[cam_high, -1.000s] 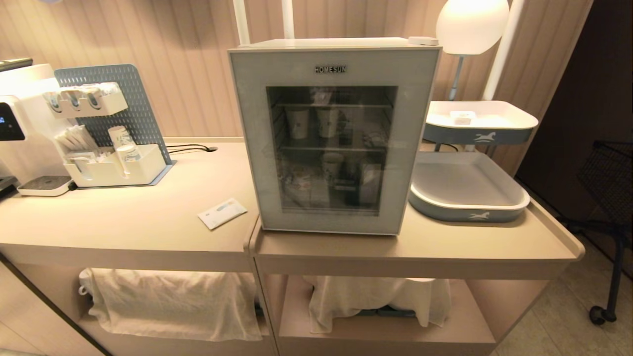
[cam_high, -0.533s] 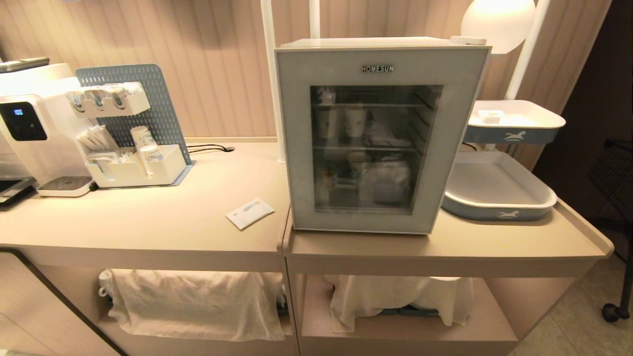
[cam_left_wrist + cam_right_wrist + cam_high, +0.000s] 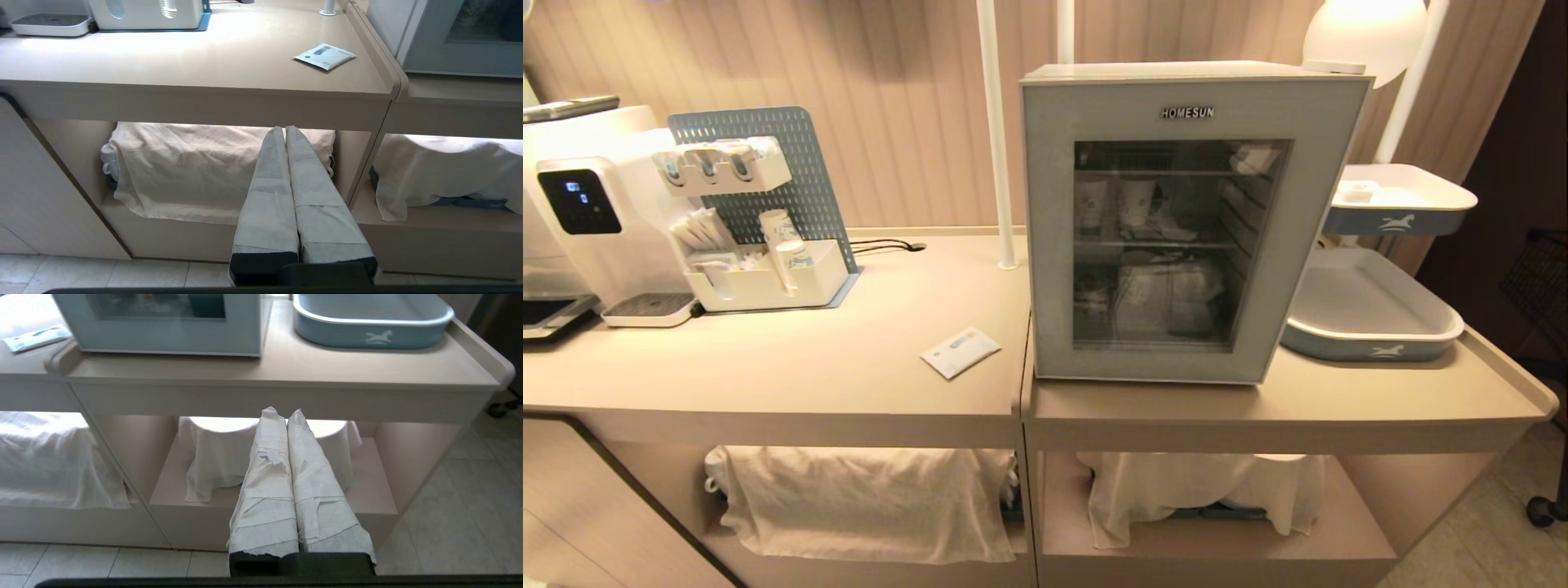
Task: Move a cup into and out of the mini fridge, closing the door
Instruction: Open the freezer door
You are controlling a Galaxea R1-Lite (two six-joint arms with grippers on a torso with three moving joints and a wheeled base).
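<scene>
Fridge (image 3: 1045, 245): on counter, above and beyond both grippers. Door (image 3: 1290, 245) shut. Cup: visible through glass. Left gripper (image 3: 285, 130), right gripper (image 3: 278, 412): fingers pressed together, empty, low before shelves. Task unstarted; all steps remain.

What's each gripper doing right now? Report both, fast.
Left gripper: closed, fingers pressed together, holding nothing, low in front of the counter.
Right gripper: closed, fingers together, holding nothing, low in front of the counter.

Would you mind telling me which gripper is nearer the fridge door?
Right. The right gripper hangs shut below the counter, roughly beneath the door. The left gripper, also shut, hangs under the neighbouring counter, off to the door's left.
</scene>
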